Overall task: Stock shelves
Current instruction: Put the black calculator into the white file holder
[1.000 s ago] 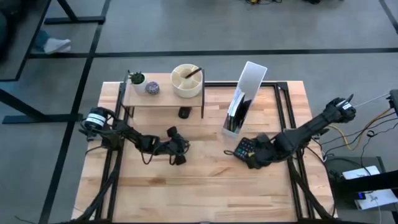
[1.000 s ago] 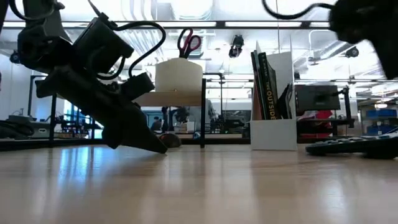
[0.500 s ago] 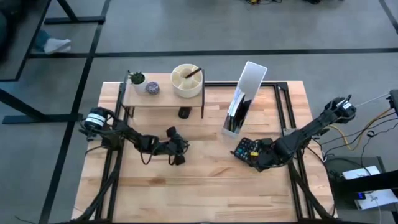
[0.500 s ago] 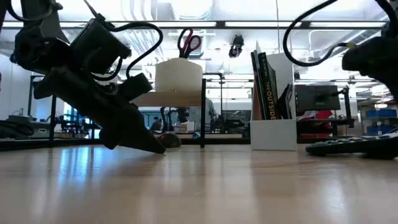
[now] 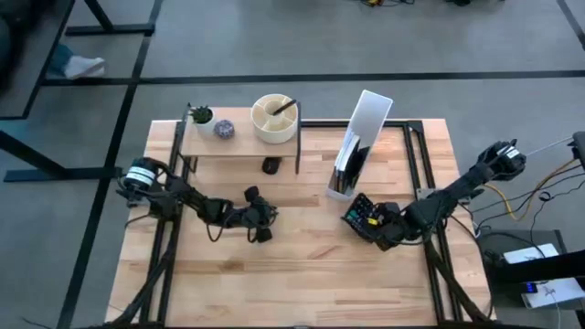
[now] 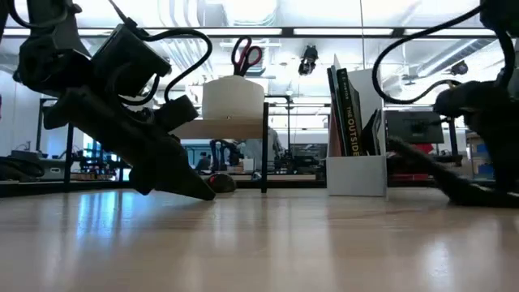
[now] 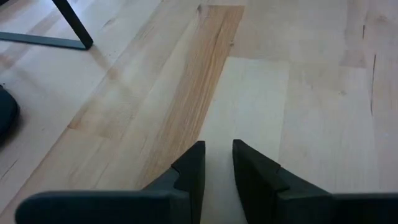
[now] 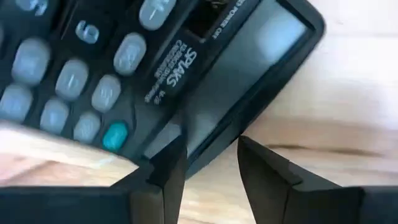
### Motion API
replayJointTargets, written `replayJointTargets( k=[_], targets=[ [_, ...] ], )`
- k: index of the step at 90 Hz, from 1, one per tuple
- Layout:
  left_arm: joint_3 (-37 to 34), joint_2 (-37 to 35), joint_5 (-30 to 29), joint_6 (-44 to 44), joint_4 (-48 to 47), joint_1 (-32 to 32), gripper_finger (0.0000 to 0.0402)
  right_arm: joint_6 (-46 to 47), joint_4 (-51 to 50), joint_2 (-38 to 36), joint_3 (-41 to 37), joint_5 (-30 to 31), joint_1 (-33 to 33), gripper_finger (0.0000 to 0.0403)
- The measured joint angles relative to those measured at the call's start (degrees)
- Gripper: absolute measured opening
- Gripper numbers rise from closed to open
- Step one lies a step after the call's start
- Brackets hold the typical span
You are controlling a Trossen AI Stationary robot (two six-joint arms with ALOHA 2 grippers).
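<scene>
Change: since a second ago my right gripper (image 5: 381, 226) has tipped the calculator (image 5: 364, 217) up off the table (image 5: 302, 274); earlier it lay flat, now its far edge is raised in the low view.
Right gripper: fingers (image 8: 163, 171) pinch the calculator's display edge, so I read it as clamped on the calculator.
Calculator: dark, tilted, just in front of the file holder (image 5: 358, 137), right of the table's middle.
Left gripper (image 5: 262, 234): nose down on the table left of centre, unmoved; fingers (image 7: 190, 169) nearly together with a thin gap, holding nothing.
Shelf (image 5: 239, 137): at the table's back left, wood top on black legs.
On shelf: a small plant (image 5: 201, 115), a small round thing (image 5: 224, 130), a white bowl (image 5: 273, 118).
Under shelf: a small dark object (image 5: 270, 166) on the table.
File holder: white, with books standing in it.
</scene>
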Motion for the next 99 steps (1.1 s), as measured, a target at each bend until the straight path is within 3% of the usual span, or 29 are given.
replayJointTargets(
  k=[15,37,65,85,99],
  targets=[
    [-0.03,0.0,0.01,-0.04,0.0,-0.04,0.0066,-1.17,-0.05,-0.12,0.42,0.09,0.0,0.0127],
    [-0.27,0.0,0.01,-0.52,0.09,-0.04,0.0066,-0.56,-0.02,-0.26,1.49,0.75,2.78,0.0166],
    [-0.35,0.0,0.02,-0.7,0.05,-0.04,0.0066,11.88,-1.77,-0.24,-0.2,14.39,11.52,0.0202],
    [-0.37,0.0,0.01,-0.7,0.07,-0.02,0.0066,11.73,5.77,-0.17,-4.76,19.98,10.15,0.0199],
    [-0.37,0.0,0.02,-0.7,0.09,-0.04,0.0066,11.28,5.88,-0.17,-5.84,22.5,9.97,0.0191]
  ],
)
